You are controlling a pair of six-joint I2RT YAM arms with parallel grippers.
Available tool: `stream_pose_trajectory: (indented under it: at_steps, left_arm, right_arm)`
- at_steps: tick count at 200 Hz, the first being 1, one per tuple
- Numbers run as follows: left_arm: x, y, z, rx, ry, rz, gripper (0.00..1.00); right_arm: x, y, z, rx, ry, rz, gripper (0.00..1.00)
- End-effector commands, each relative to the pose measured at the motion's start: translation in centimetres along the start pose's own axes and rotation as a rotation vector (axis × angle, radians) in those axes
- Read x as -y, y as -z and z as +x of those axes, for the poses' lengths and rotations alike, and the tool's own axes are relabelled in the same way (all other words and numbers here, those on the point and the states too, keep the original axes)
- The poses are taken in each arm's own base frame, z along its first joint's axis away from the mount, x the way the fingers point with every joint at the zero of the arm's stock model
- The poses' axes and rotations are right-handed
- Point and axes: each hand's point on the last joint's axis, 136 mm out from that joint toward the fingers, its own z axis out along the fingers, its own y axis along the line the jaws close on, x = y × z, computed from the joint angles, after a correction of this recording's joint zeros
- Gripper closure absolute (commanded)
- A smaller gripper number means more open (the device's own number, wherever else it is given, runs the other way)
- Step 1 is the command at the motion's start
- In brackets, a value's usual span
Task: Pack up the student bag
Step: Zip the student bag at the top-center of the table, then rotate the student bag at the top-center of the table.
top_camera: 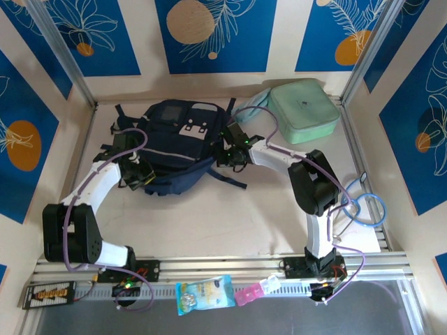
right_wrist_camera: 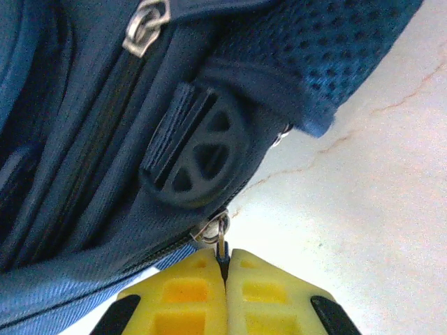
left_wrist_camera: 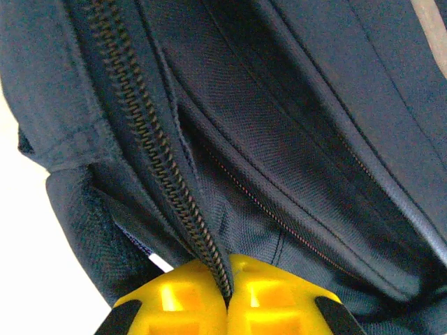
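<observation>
Right, closest to me, on the rail between the arm bases, a pale blue packet (top_camera: 204, 293) and a small pink item (top_camera: 250, 293) lie loose, outside any container.

Further in, the left gripper (left_wrist_camera: 227, 279) is pressed fully together, pinching the fabric edge of the student bag (top_camera: 174, 139) right at its zip teeth (left_wrist_camera: 150, 139). The right gripper (right_wrist_camera: 225, 269) is clamped just as tight on a little metal zip pull (right_wrist_camera: 221, 241) at the bag's right side. The bag lies flat in the middle of the table (top_camera: 230, 216), front face up, between the two arms.

My worries from here:
- The pull is tiny and held only at the fingertips, so I judge a sideways tug could snap it out of the grip.
- The bag looks limp and light. If my left pinch slips off the fabric, the whole bag may slide along with the right arm and the zip won't run.
- Loose straps trail near the right gripper and could snag it.

As for contents, the left wrist view shows dark folds beside the zip, and I cannot tell whether anything is inside. Beyond, at the far right corner, the mint green case (top_camera: 304, 112) sits zipped, its contents hidden.
</observation>
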Motion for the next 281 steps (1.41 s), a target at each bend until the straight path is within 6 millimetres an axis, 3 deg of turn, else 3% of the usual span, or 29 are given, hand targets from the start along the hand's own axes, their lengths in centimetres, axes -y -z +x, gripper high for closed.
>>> stream_pose_trajectory:
  at_steps: [1,34,54,98,154,189,217,235,267,281]
  left_arm:
    - [-0.4,1.2,1.2,-0.047,-0.064,-0.006,1.00]
    - [-0.7,1.2,1.9,-0.066,-0.090,-0.006,1.00]
    - [-0.6,1.2,2.3,-0.081,-0.113,0.004,1.00]
    - [0.3,1.9,3.9,-0.122,-0.191,0.047,1.00]
    - [-1.2,2.4,6.5,-0.159,-0.254,-0.001,1.00]
    - [1.6,3.1,7.9,-0.127,-0.389,0.089,1.00]
    - [4.2,4.5,7.8,-0.077,-0.481,0.167,0.71]
    - [5.2,5.1,7.6,-0.062,-0.538,0.191,0.58]
    - [7.1,5.8,7.4,-0.050,-0.664,0.205,0.37]
    - [8.2,6.0,7.0,-0.018,-0.739,0.197,0.27]
  right_arm:
    - [3.5,0.0,-1.8,0.021,-0.040,0.085,1.00]
    - [5.9,0.1,-2.3,-0.022,-0.129,0.127,1.00]
    - [6.0,0.2,-1.9,-0.064,-0.171,0.107,1.00]
    - [5.2,1.5,-1.1,-0.078,-0.131,0.048,1.00]
    - [8.2,2.8,0.1,-0.081,-0.062,0.118,0.97]
    - [8.8,3.0,1.0,-0.091,0.038,0.137,0.95]
    - [8.8,4.1,0.8,-0.058,0.071,0.108,0.90]
    - [8.7,5.1,0.3,-0.030,0.070,0.087,0.85]
    - [7.6,7.3,-0.6,0.030,0.044,0.031,0.55]
    - [7.1,8.8,-1.2,0.078,0.022,0.005,0.46]
